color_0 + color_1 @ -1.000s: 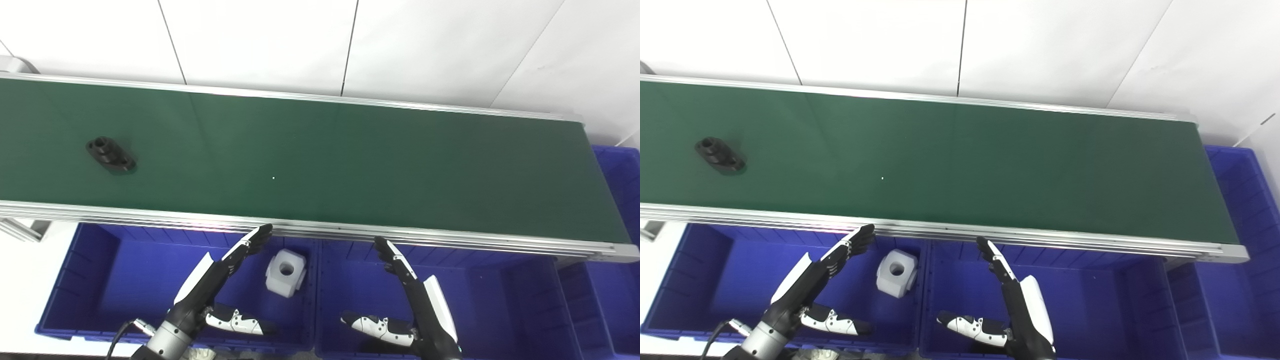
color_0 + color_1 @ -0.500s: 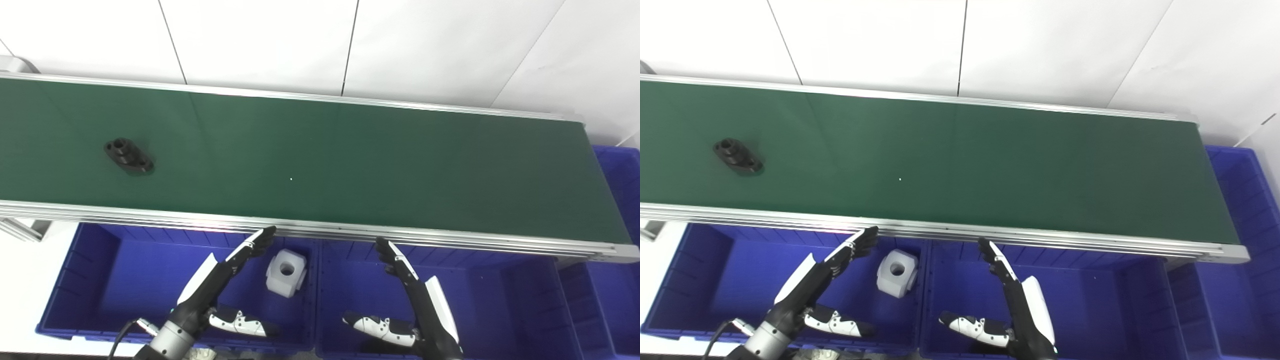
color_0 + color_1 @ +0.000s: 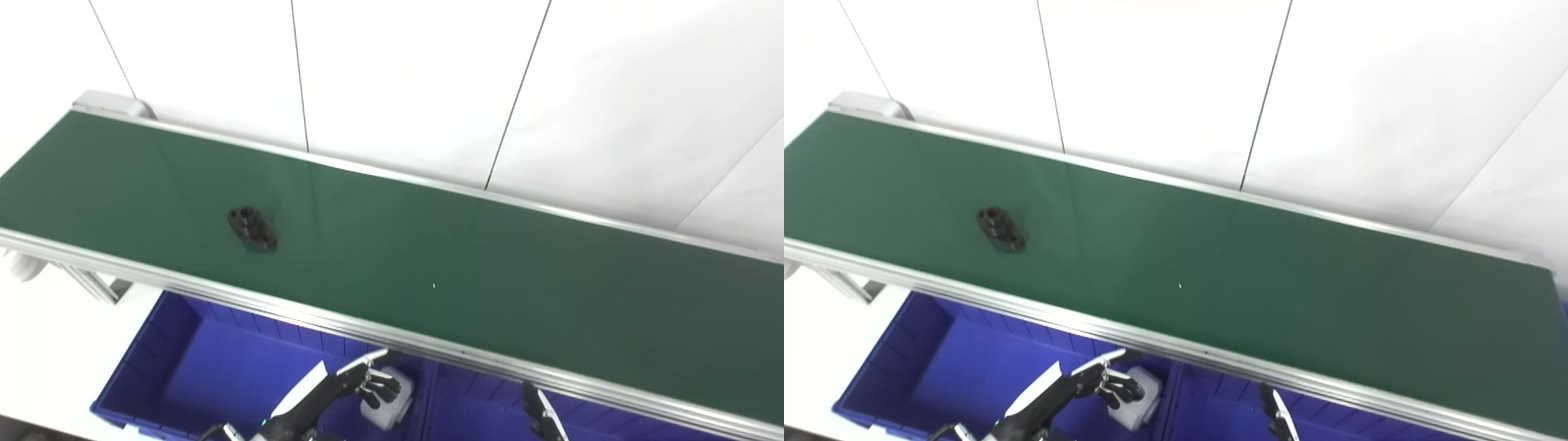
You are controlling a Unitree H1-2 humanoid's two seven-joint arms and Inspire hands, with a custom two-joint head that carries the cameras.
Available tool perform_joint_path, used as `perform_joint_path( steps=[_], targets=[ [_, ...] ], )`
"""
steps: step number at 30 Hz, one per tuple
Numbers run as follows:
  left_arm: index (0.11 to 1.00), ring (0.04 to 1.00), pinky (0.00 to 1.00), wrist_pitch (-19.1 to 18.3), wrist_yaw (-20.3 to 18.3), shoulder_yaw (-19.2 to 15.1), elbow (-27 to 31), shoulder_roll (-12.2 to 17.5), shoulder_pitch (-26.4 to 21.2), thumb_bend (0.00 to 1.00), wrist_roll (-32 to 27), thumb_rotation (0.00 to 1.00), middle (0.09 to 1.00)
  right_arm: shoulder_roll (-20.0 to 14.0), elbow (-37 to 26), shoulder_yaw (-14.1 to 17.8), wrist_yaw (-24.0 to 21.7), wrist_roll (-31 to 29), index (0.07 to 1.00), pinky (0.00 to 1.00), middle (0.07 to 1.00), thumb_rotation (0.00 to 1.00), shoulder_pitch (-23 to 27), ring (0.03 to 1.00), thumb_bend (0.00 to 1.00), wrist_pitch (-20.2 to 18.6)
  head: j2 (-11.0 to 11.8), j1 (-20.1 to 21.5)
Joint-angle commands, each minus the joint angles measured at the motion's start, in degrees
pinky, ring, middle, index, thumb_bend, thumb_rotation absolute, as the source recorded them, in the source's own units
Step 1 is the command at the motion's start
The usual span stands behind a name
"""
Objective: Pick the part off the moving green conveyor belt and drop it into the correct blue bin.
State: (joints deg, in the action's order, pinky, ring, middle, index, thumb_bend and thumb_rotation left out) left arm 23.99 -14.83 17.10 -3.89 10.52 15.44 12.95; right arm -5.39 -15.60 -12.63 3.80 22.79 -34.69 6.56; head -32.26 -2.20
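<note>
Black part (image 3: 252,228), a small flat oval flange with a raised round boss and holes, lies left of centre on the green conveyor belt (image 3: 490,269), with bare belt all around it and the near aluminium rail (image 3: 257,302) just below. Lower centre, the left hand (image 3: 361,384) hovers over the left blue bin (image 3: 184,361) with fingers loosely curled, one extended, holding nothing, beside a white block (image 3: 392,407). Lower right, the right hand (image 3: 542,419) is cut off by the frame edge, so its state cannot be told.

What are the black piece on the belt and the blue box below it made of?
The black piece looks like moulded plastic or dark metal, with a dull sheen; hard to tell. The blue box looks like rigid plastic: even colour, ribbed walls.
</note>
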Motion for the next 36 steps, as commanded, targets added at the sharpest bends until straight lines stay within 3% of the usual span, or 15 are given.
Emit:
perform_joint_path(
  steps=[1,5,7,9,14,15,17,19,21,22,23,24,26,31,36],
  targets=[
    [0.892,0.769,0.7,2.41,1.27,0.11,0.28,-0.05,-0.64,0.78,0.57,0.25,0.82,-0.14,-0.53,0.07,0.16,-0.4,0.947,0.89,0.931,0.17,-0.17,0.925,0.72,2.26,0.08,0.04],
    [0.891,0.843,0.79,2.47,1.83,0.2,0.09,0.17,-0.8,0.8,1.09,0.28,0.879,-0.04,-0.86,-0.1,-0.01,-0.17,0.946,0.88,0.931,0.17,-0.13,0.919,0.71,1.76,0.25,0.32],
    [0.893,0.809,0.75,2.6,1.82,0.29,-0.03,0.34,-0.89,0.8,0.85,0.28,0.862,0.1,-0.86,-0.11,0.04,-0.09,0.943,0.88,0.928,0.17,-0.11,0.921,0.72,1.57,0.26,0.45],
    [0.899,0.714,0.65,2.67,1.83,0.4,-0.08,0.49,-0.95,0.79,0.59,0.28,0.76,0.09,-0.9,-0.13,0.04,0.16,0.942,0.88,0.931,0.18,-0.12,0.924,0.72,1.43,0.28,0.55],
    [0.891,0.834,0.76,2.68,1.93,0.59,0.03,0.62,-1.08,0.8,0.4,0.27,0.872,0.17,-0.88,-0.05,0.2,-0.01,0.942,0.88,0.931,0.17,-0.13,0.922,0.72,1.76,0.18,1.12],
    [0.892,0.778,0.71,2.69,1.97,0.61,0.04,0.63,-1.09,0.8,0.34,0.27,0.832,0.21,-0.84,0.0,0.35,0.06,0.942,0.89,0.929,0.17,-0.13,0.92,0.72,1.9,0.18,1.12],
    [0.889,0.815,0.74,2.47,1.9,0.55,0.21,0.61,-1.08,0.8,0.43,0.26,0.859,0.36,-0.8,0.14,0.52,-0.54,0.939,0.88,0.926,0.17,-0.13,0.915,0.72,2.37,0.12,1.74],
    [0.893,0.74,0.68,2.04,1.65,0.46,0.48,0.58,-1.1,0.79,0.29,0.26,0.78,0.64,-0.8,0.31,0.99,-0.8,0.937,0.88,0.923,0.17,-0.17,0.911,0.71,2.96,-0.3,2.95],
    [0.89,0.783,0.7,1.95,1.57,0.43,0.53,0.59,-1.21,0.79,0.23,0.26,0.83,1.14,-0.98,0.5,1.7,-0.89,0.933,0.86,0.915,0.19,-0.41,0.9,0.71,3.43,-0.72,4.33],
    [0.892,0.765,0.68,1.85,1.45,0.42,0.59,0.63,-1.29,0.79,0.1,0.25,0.814,1.4,-0.99,0.62,2.08,-1.17,0.931,0.85,0.908,0.21,-0.47,0.888,0.72,3.91,-1.25,5.81],
    [0.897,0.687,0.63,1.76,1.35,0.42,0.64,0.66,-1.33,0.78,0.0,0.24,0.737,1.54,-0.98,0.69,2.3,-1.4,0.93,0.83,0.905,0.23,-0.49,0.881,0.72,4.27,-1.25,5.81],
    [0.898,0.689,0.63,1.76,1.28,0.4,0.73,0.73,-1.38,0.78,-0.13,0.24,0.737,1.69,-0.83,0.73,2.83,-1.98,0.931,0.83,0.907,0.23,-0.51,0.882,0.71,5.93,-1.77,7.62],
    [0.899,0.812,0.74,1.94,1.23,0.35,0.76,0.78,-1.45,0.78,-0.63,0.24,0.848,2.02,-1.22,0.78,3.66,-2.23,0.932,0.86,0.919,0.22,-0.75,0.901,0.7,7.93,-2.37,9.05],
    [0.913,0.877,0.8,2.3,1.0,0.47,1.0,1.26,-1.73,0.76,-1.33,0.25,0.912,2.41,-4.78,0.82,4.05,-0.9,0.929,0.86,0.918,0.26,-1.59,0.902,0.69,9.38,-3.78,12.9],
    [0.928,0.886,0.83,2.31,0.76,0.55,1.15,1.6,-1.87,0.75,-1.89,0.27,0.921,3.09,-8.96,1.05,4.12,1.21,0.916,0.86,0.906,0.31,-1.86,0.89,0.72,8.81,-4.3,14.02]
  ],
)
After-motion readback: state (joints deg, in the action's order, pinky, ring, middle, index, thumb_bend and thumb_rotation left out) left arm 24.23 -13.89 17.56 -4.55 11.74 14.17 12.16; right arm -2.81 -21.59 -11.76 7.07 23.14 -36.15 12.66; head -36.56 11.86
